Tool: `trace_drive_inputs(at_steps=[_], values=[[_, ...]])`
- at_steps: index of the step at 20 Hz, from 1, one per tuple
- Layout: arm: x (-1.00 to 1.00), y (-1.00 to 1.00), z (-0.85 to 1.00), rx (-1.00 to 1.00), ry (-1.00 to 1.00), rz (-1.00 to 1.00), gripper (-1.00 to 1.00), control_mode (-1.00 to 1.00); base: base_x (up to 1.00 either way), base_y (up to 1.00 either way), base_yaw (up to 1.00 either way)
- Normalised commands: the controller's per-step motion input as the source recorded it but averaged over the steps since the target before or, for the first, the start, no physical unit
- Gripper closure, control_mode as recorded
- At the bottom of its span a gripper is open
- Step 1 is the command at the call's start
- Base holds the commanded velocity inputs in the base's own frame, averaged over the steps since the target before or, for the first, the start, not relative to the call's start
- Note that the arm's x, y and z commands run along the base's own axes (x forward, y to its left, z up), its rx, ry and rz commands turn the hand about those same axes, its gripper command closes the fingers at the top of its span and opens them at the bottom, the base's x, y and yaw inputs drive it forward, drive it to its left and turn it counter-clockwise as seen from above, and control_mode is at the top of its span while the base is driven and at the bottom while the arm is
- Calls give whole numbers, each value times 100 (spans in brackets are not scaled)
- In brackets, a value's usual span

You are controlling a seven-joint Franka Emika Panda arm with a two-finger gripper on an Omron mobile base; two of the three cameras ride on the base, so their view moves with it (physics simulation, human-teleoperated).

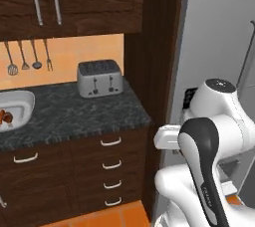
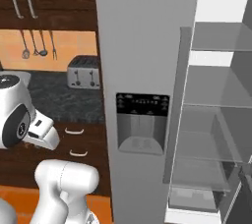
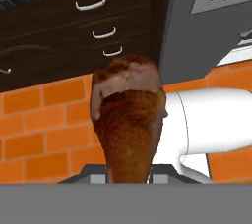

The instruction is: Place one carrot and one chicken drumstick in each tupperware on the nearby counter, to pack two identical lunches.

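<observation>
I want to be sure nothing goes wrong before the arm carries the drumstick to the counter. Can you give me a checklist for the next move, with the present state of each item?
1. Chicken drumstick held in the pincer: ok, it stands up between the fingertips in the hand view.
2. Tupperware on the counter within sight: ok, at the left edge of the left base view.
3. Room in that tupperware: cannot tell; some brown food already lies in it.
4. Second tupperware located: cannot tell.
5. Toaster out of the path: ok, it stands at the back, right of the tupperware.
6. Fridge door open: ok, shelves visible.
</observation>
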Motion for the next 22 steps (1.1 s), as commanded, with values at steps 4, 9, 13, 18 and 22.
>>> trace_drive_inputs(at_steps=[4, 9, 13, 18, 22], values=[[0, 0, 0, 0, 0, 0, 100, 100, 20, 100, 0], [0, 0, 0, 0, 0, 0, 100, 100, 23, 100, 0], [0, 0, 0, 0, 0, 0, 100, 100, 38, 100, 1], [0, 0, 0, 0, 0, 0, 100, 100, 48, 100, 2], [0, 0, 0, 0, 0, 0, 100, 100, 23, 100, 0]])
